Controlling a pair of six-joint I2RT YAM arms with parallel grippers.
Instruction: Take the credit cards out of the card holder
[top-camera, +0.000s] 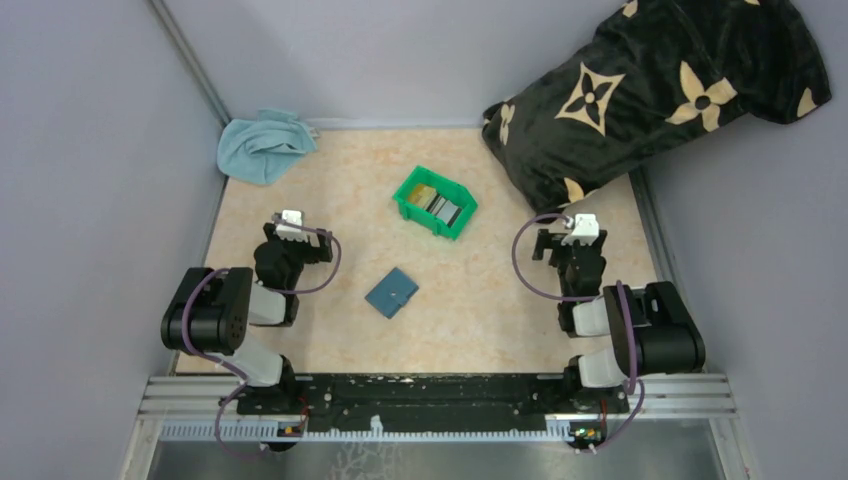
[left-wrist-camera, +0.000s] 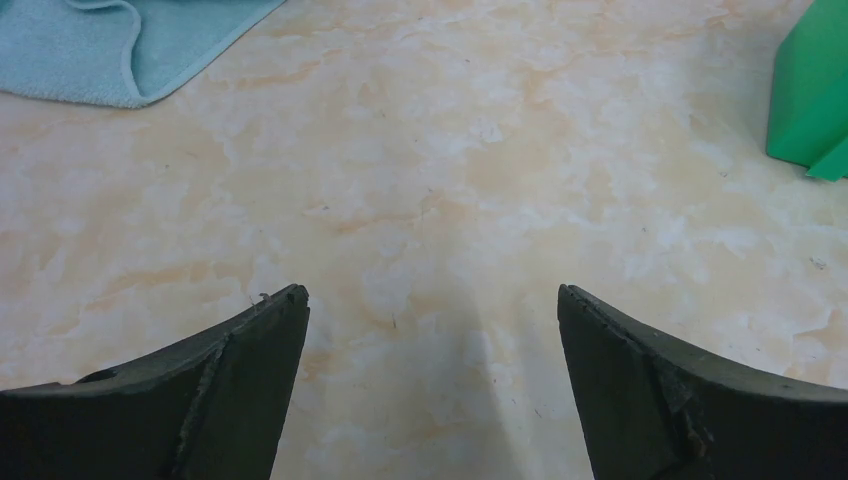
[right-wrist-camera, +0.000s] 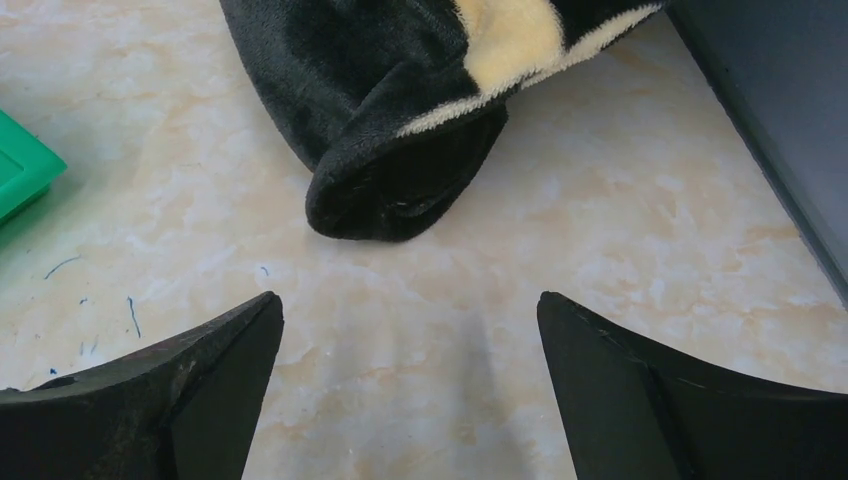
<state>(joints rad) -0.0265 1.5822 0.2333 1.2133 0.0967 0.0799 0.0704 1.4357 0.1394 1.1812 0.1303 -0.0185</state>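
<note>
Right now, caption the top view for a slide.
Left gripper and right gripper open, flanking shut wallet; cards in bin.

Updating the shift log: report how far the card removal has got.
Not begun, it seems, though what look like credit cards, one gold, others dark, lie in the green bin, apart from the closed blue card holder. In hand: nothing; left gripper and right gripper are open, empty. Left: unclear whether any cards remain inside.
</note>
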